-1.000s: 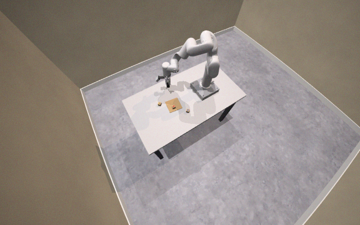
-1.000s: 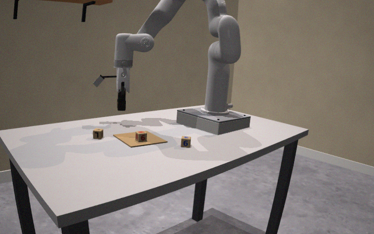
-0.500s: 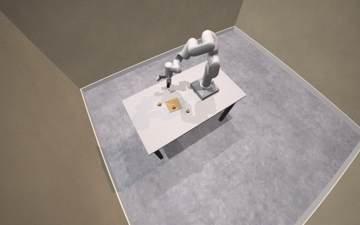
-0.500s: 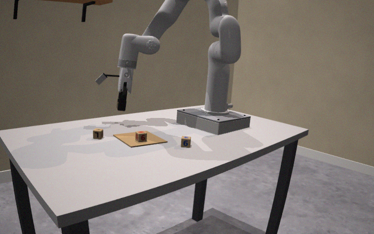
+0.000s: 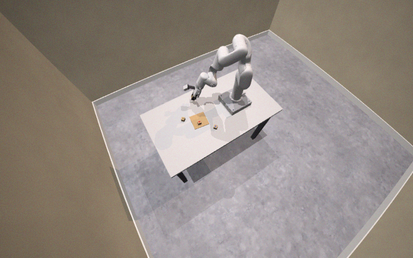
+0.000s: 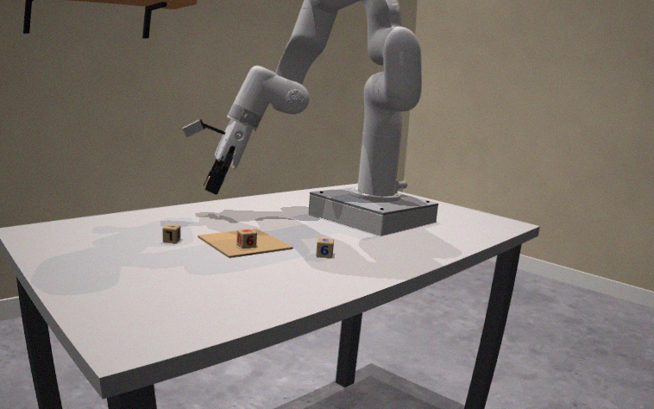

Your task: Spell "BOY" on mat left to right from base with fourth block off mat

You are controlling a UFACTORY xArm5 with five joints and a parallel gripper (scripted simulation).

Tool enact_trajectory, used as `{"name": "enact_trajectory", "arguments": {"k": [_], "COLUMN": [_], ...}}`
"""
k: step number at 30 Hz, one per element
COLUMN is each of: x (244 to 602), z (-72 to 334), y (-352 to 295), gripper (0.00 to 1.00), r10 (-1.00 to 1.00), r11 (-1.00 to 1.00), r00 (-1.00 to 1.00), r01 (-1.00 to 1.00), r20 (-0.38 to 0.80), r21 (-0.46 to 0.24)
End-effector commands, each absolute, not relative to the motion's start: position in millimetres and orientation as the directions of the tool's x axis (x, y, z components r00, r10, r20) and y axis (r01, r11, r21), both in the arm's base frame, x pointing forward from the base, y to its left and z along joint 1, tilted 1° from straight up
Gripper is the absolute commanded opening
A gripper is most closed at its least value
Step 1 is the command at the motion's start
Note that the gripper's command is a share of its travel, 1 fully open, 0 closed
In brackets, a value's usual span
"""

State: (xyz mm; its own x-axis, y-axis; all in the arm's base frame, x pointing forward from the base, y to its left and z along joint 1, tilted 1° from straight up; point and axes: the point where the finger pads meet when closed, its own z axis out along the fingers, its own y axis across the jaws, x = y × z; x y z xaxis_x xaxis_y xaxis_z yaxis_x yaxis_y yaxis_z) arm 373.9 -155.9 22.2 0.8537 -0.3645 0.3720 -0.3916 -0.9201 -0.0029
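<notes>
A tan mat (image 5: pixel 199 119) lies on the white table in front of the robot base, also seen in the exterior view (image 6: pixel 244 242). A block with red print (image 6: pixel 246 238) sits on the mat. A block with black print (image 6: pixel 171 234) lies off the mat to its left, and a block with blue print (image 6: pixel 324 248) lies off it to the right. I cannot read their top letters. My gripper (image 6: pixel 214 180) hangs tilted, well above the table behind the mat. It is shut on a small block (image 5: pixel 193 97) that is mostly hidden between the dark fingers.
The robot base plate (image 6: pixel 373 210) stands on the table at the back right. A wooden wall shelf (image 6: pixel 96 3) hangs at the upper left. A small wrist attachment (image 6: pixel 193 128) sticks out beside the gripper.
</notes>
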Motion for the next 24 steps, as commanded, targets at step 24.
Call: {"name": "enact_trajectory", "arguments": {"k": [24], "x": [374.7], "z": [20.2], "y": [-156.3], "gripper": [0.27], "r10": [-0.227], "r11": [-0.923], "r00": [0.542], "r01": [-0.386], "r20": [0.809], "r21": [-0.001]}}
